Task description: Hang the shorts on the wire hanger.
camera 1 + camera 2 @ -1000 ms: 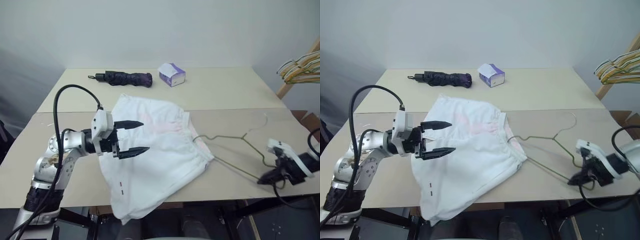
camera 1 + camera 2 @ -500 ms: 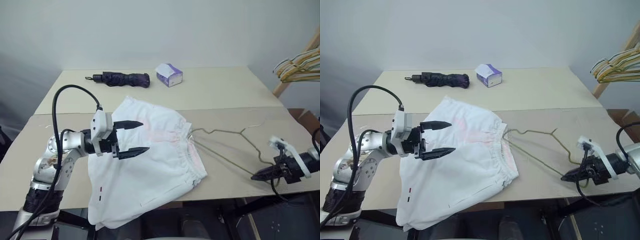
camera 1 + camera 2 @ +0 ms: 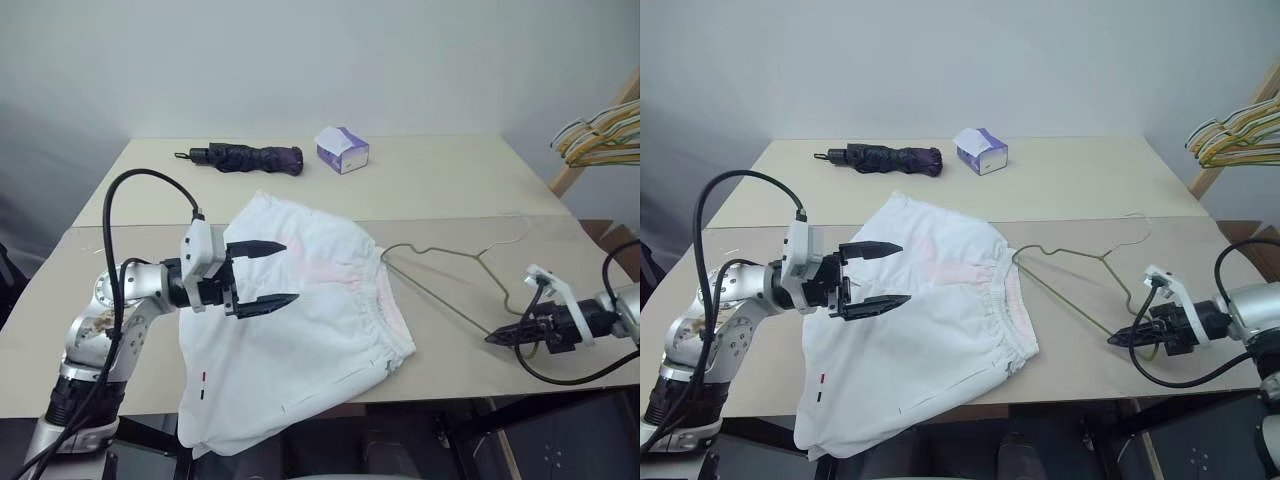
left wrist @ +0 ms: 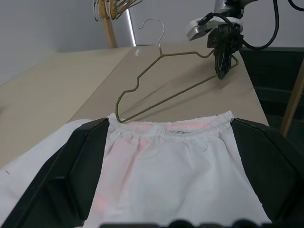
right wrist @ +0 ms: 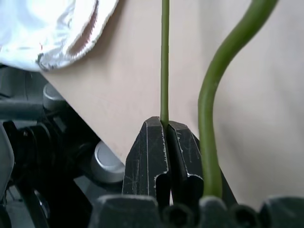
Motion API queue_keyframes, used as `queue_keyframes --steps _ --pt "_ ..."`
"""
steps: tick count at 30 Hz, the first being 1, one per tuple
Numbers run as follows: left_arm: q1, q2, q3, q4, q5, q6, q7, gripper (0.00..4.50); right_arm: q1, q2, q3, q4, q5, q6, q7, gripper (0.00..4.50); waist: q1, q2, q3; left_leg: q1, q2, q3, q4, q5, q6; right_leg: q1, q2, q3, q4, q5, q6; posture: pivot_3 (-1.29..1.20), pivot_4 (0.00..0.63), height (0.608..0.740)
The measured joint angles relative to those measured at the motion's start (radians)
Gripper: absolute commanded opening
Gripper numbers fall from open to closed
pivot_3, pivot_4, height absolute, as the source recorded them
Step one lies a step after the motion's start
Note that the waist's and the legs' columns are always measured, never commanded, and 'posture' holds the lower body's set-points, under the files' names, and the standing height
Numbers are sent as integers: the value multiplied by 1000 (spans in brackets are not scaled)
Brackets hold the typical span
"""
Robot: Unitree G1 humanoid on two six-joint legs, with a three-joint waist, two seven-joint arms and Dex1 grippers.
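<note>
The shorts (image 3: 300, 320) lie flat on the surface (image 3: 450, 180), waistband toward the robot's right and the hem end draping over the near edge, so the waist opening faces the hanger (image 3: 440, 275) lying just beside it. One corner of the hanger touches or sits just under the waistband, while its hook points away toward the far right; that line-up looks meant for sliding the wire into the waist. The right end effector (image 3: 497, 338) is pinched shut on the wire at the hanger's near right corner, the thin green rod running straight out from between its closed fingers (image 5: 164, 156) in the right wrist view; gripping at that outer corner leaves the rest of the frame free to enter the cloth. The left end effector (image 3: 270, 273) hovers above the shorts with its jaws spread wide and nothing in them, pointing toward the waistband, probably placed to lift or hold the elastic open. Nothing is hung yet. At the back of the surface lie a folded umbrella (image 3: 245, 157) and a tissue box (image 3: 342, 149), well apart from the work.
</note>
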Motion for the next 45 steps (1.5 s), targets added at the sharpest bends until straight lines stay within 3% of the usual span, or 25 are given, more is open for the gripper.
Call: queue_keyframes --steps 45 --pt "20 14 13 -16 -13 2 11 4414 127 -45 -3 -127 71 36 0 0 19 0 0 0 0 0 0 0 0 0 0 0 0 -5 -4 54 47 740"
